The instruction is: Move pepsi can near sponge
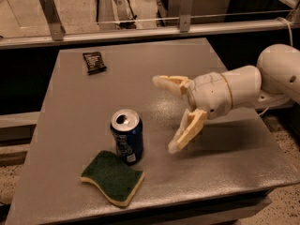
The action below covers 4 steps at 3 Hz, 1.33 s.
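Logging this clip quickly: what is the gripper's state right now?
Gripper: open, holding nothing, just right of the pepsi can.

Pepsi can upright just behind sponge; pincer rt of it, fingers apart.

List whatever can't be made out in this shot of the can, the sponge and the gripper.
1. Camera view: whether the pepsi can touches the sponge; the sponge's edge shows in front of the can's base there.
2. Camera view: the black packet's print, too small.
3. Camera view: the arm behind the gripper, which hangs open right of the can, is cut off by the right edge.
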Each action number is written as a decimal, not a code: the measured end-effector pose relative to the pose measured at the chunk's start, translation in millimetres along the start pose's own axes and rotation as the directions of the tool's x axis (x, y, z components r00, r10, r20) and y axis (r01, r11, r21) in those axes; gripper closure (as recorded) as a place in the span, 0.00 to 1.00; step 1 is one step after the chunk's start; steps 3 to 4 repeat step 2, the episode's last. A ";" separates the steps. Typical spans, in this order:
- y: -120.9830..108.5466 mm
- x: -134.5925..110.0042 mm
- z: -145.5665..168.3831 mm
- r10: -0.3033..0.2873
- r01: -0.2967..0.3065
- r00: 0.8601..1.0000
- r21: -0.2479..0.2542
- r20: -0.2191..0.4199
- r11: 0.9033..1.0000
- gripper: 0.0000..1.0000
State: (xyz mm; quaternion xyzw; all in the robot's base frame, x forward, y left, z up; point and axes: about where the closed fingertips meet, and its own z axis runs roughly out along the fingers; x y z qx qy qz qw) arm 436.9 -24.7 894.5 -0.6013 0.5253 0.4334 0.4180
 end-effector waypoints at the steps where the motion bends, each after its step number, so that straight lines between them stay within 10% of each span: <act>1: -31.2 -42.6 -69.2 -0.102 0.100 0.995 0.166 0.007 0.981 0.00; 4: -39.3 -60.6 -84.4 -0.141 0.136 0.990 0.203 0.009 0.970 0.00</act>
